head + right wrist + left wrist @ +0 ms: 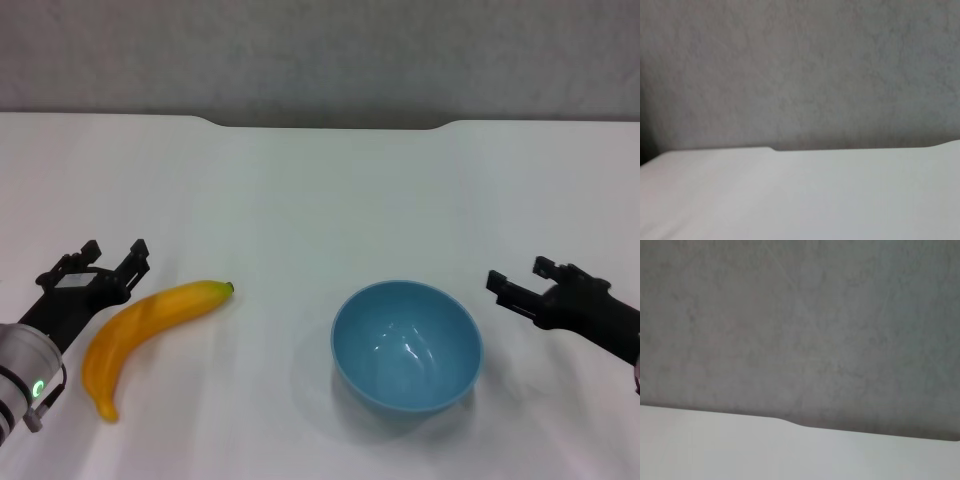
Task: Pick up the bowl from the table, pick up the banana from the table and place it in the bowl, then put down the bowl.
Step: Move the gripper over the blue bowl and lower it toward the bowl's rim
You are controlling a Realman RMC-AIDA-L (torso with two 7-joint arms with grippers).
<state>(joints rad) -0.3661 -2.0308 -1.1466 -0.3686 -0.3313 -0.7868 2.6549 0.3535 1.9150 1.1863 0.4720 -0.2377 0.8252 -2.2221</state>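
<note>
The light-blue bowl (407, 346) stands upright and empty on the white table (300, 190), right of the middle. The yellow-orange banana (146, 331) lies flat to its left, dark tip towards the bowl. My left gripper (115, 248) is open and empty, just left of the banana's upper half and not touching it. My right gripper (516, 271) is open and empty, a little right of the bowl's rim and apart from it. Neither wrist view shows the bowl, the banana or any fingers.
The table's far edge has a shallow notch (325, 125) against a grey wall (320, 50). The left wrist view shows only table (740, 450) and wall, and the right wrist view shows the same table (790, 200) and wall.
</note>
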